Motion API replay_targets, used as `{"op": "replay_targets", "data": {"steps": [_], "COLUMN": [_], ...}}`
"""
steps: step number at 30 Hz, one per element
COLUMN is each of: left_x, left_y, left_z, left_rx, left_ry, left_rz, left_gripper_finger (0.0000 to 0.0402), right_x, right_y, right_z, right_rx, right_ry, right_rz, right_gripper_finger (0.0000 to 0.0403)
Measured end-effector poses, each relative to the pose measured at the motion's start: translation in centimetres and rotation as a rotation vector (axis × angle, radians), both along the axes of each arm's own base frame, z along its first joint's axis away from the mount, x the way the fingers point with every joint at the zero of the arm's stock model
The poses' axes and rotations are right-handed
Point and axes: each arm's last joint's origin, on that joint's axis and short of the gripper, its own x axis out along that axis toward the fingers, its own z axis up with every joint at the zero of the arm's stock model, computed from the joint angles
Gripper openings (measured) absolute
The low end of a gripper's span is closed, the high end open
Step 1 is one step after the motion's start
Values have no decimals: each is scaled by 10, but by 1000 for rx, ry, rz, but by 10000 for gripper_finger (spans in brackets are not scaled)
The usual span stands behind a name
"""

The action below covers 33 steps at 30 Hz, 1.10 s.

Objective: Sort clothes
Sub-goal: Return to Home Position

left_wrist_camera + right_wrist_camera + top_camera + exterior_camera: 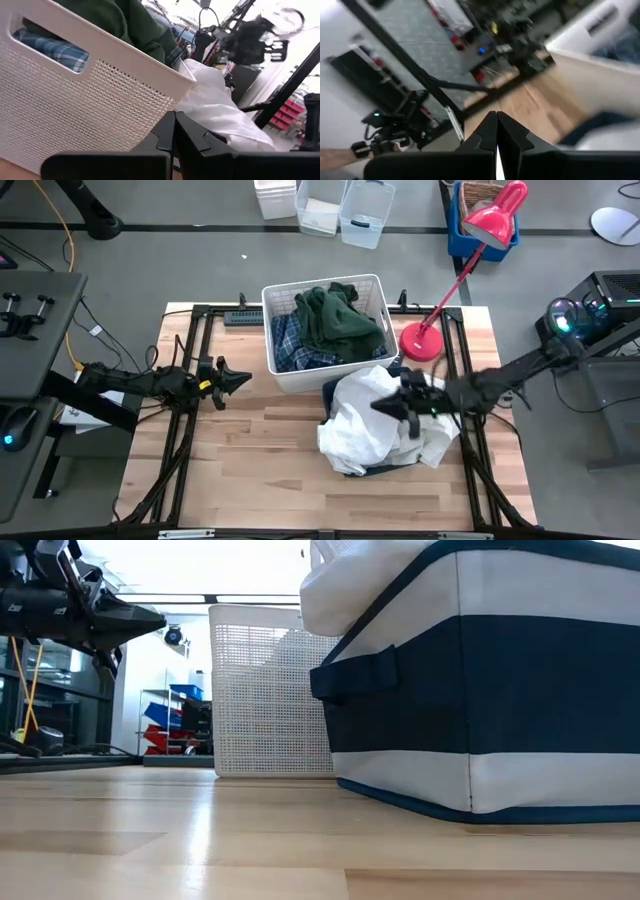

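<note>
A white slatted basket (320,372) at the table's far middle holds a dark green garment (340,320) and a blue-and-white plaid shirt (290,342). Both also show in the left wrist view, the green one (130,20) above the plaid (55,47). Large white garments (362,425) are heaped on a navy bin (480,690) to the basket's near right. My left gripper (243,380) is shut and empty, left of the basket, above the table (160,615). My right gripper (380,406) is shut with nothing between its fingers (496,125), over the white heap.
A red desk lamp stands with its base (423,340) at the table's far right, beside the basket, and its head (497,218) beyond the far edge. Bare wood (250,450) lies at the near left. Black frame rails (190,360) run along both sides.
</note>
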Motion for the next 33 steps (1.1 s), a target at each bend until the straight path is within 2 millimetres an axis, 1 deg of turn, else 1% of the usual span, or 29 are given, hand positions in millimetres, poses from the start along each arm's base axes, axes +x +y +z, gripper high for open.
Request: {"op": "replay_targets", "data": {"steps": [2, 4, 6, 8, 10, 12, 14, 18, 21, 24, 26, 30, 33], "left_x": [0, 0, 0, 0, 0, 0, 0, 0, 0, 0, 0, 0, 0], "left_y": [0, 0, 0, 0, 0, 0, 0, 0, 0, 0, 0, 0, 0], "left_z": [0, 0, 0, 0, 0, 0, 0, -1, -1, -1, -1, 0, 0], "left_rx": [16, 16, 16, 17, 17, 17, 18, 18, 18, 18, 18, 18, 18], "left_ry": [4, 4, 6, 6, 8, 8, 9, 10, 10, 10, 10, 10, 9], "left_rz": [1, 1, 1, 2, 2, 3, 3, 3, 3, 3, 3, 3, 3], "left_gripper_finger": [2, 2, 2, 2, 2, 2, 2, 2, 2, 2, 2, 2, 2], "right_x": [7, 11, 12, 8, 1, -11, -25, -50, -63, -72, -71, -69, -70], "right_y": [-18, -32, -39, -42, -43, -45, -48, -55, -61, -66, -68, -73, -73], "right_z": [-9, -21, -31, -39, -46, -58, -72, -103, -118, -133, -136, -152, -161], "right_rx": [-42, -68, -94, -119, -139, -139, -125, -105, -138, -172, -184, -223, -240], "right_ry": [-27, -6, 8, 12, -12, -35, -73, -182, -284, -315, -267, -81, 21], "right_rz": [36, 74, 137, 201, 232, 234, 227, 156, 115, 82, 56, -49, -51], "right_gripper_finger": [0, 0, 0, 0, 0, 0, 0, 0, 0, 0, 0, 0, 0]}}
